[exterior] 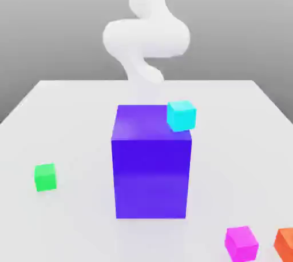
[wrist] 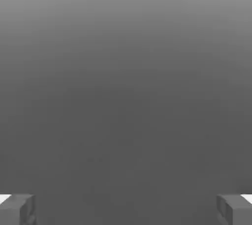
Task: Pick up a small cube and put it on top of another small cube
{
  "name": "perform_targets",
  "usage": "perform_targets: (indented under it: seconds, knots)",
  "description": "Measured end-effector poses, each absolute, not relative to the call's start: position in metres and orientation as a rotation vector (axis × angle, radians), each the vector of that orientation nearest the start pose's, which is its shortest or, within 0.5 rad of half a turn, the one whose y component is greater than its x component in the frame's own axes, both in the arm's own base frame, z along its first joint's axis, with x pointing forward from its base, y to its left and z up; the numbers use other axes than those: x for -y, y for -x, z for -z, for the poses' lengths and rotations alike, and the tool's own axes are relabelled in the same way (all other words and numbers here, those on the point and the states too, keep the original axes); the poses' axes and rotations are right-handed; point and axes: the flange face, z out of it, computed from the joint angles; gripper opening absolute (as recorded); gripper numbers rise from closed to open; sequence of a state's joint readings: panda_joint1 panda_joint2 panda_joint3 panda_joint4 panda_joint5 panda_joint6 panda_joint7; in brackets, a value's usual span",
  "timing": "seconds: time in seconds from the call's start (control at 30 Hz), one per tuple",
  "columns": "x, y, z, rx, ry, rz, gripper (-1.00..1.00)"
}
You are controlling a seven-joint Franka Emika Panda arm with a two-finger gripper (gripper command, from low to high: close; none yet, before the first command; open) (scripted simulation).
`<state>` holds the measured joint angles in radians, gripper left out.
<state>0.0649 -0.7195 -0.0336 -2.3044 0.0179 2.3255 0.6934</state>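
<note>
With claw (wrist: 126, 210) wide open and empty, best to grip small magenta cube (exterior: 241, 244), lower right of the exterior view, by opposite side faces, being probably light and stiff.

arm: raised, bent | claw (wrist: 126, 210): open, fingers wide apart

The exterior view faces the arm (exterior: 146, 38) across the table (exterior: 74, 123) (looking slightly down).

Bright magenta on one small cube (exterior: 241, 244), vivid green on another (exterior: 45, 177), cyan on a third (exterior: 181, 116), orange on a fourth (exterior: 285, 245); the big block (exterior: 151, 169) glows blue-violet, the tabletop (exterior: 68, 123) plain whitish!
</note>
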Motion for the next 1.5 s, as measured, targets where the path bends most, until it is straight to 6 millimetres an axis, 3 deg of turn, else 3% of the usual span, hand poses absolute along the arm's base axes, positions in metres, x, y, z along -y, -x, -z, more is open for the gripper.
perform_targets:
  seconds: [0.27, 0.53, 0.8, 1.07, 1.23, 1.27, 1.5]
  knots:
    - [-0.051, -0.455, -0.575, -0.366, 2.772, 0.711, 0.0]
    - [-0.108, -0.495, -0.453, 0.173, 2.896, 0.485, 0.0]
    - [-0.165, -0.497, -0.327, 0.751, 2.912, 0.264, 0.0]
    - [-0.192, -0.474, -0.21, 1.319, 2.832, 0.038, 0.0]
    - [-0.195, -0.47, -0.141, 1.413, 2.806, 0.002, 0.0]
    - [-0.195, -0.469, -0.132, 1.414, 2.806, 0.001, -1.0]
    - [-0.195, -0.469, -0.132, 1.415, 2.805, -0.002, -1.0]
